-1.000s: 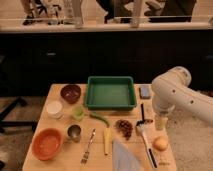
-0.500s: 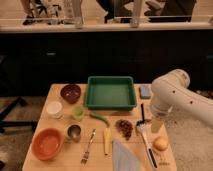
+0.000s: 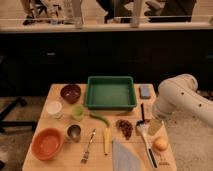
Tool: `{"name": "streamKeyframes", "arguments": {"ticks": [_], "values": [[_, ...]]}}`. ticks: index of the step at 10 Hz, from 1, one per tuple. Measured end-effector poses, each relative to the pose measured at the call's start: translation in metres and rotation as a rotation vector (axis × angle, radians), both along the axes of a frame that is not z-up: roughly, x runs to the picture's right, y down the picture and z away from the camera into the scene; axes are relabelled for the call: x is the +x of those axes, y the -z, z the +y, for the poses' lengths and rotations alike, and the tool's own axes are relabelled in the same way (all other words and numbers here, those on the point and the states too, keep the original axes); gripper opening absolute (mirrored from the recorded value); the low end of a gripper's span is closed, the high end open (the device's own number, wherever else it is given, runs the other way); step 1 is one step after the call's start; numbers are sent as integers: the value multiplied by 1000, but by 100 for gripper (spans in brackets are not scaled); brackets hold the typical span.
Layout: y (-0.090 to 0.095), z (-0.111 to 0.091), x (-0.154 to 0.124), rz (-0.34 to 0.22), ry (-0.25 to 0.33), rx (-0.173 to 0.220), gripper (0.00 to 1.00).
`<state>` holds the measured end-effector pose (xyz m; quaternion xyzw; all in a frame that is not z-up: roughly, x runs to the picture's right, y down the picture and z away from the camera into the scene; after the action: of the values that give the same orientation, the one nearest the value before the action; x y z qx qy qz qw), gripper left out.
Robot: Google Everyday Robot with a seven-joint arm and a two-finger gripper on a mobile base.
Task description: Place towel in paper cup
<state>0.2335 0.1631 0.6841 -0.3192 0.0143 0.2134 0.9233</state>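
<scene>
The towel (image 3: 125,155) is a pale blue-grey cloth lying flat at the table's front edge, right of centre. The paper cup (image 3: 54,108) is a short white cup standing at the table's left side, in front of a brown bowl. My gripper (image 3: 155,125) hangs from the white arm (image 3: 179,95) over the table's right side. It is behind and to the right of the towel, far from the cup, and holds nothing I can see.
A green tray (image 3: 110,104) stands at the back centre with a blue-grey sponge (image 3: 145,91) to its right. There are also a brown bowl (image 3: 70,93), a light-green cup (image 3: 77,112), a metal cup (image 3: 74,132), an orange bowl (image 3: 47,144), a fork (image 3: 89,146) and an orange fruit (image 3: 160,144).
The arm has dipped slightly over the table's right side. Nothing on the table has moved.
</scene>
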Motion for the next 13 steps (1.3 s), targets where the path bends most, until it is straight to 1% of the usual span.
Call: {"name": "streamKeyframes", "arguments": {"ticks": [1,2,4,5,6,8,10,11,12,13], "values": [[3,7,-4,4,-38,4,80],[9,20,-11,0,-69,11,80],[21,47,-22,-19,-94,23,80],[24,58,-28,-28,-97,28,80],[26,64,-33,-32,-98,38,80],[27,70,-42,-25,-84,76,80],[31,74,-52,10,-54,136,80],[32,76,-58,15,-37,161,80],[32,76,-62,10,-25,172,80],[32,76,-62,10,-24,172,80]]}}
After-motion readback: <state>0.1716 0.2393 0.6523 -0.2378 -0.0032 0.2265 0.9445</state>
